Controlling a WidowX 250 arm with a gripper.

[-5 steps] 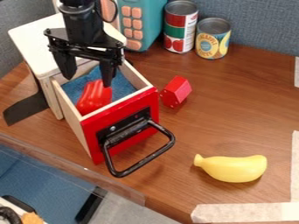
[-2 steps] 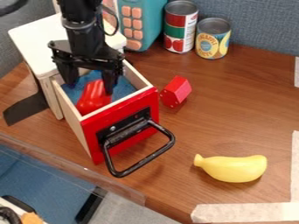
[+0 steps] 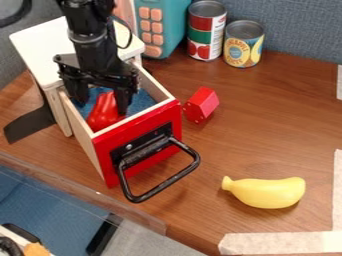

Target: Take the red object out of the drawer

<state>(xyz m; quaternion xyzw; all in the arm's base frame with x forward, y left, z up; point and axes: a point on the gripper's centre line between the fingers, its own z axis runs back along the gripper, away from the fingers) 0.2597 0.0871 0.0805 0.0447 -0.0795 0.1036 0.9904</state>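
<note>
Your black two-finger gripper (image 3: 101,105) hangs tips-down inside the open pale-wood drawer with a red front (image 3: 139,147), its fingers spread, one toward 10 o'clock and one toward 2 o'clock of the shiny, lobed red toy (image 3: 102,116). Lying in the drawer, that toy points its narrow end to 1 o'clock, its long axis running down to 7, with blue lining (image 3: 141,101) between it and the wall at 3 o'clock.

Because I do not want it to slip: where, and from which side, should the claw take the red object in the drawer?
Best from above, I think: close the claw across the middle of the red object, one finger per long side. It lies slantwise in the drawer, whose walls block a sideways approach.
</note>
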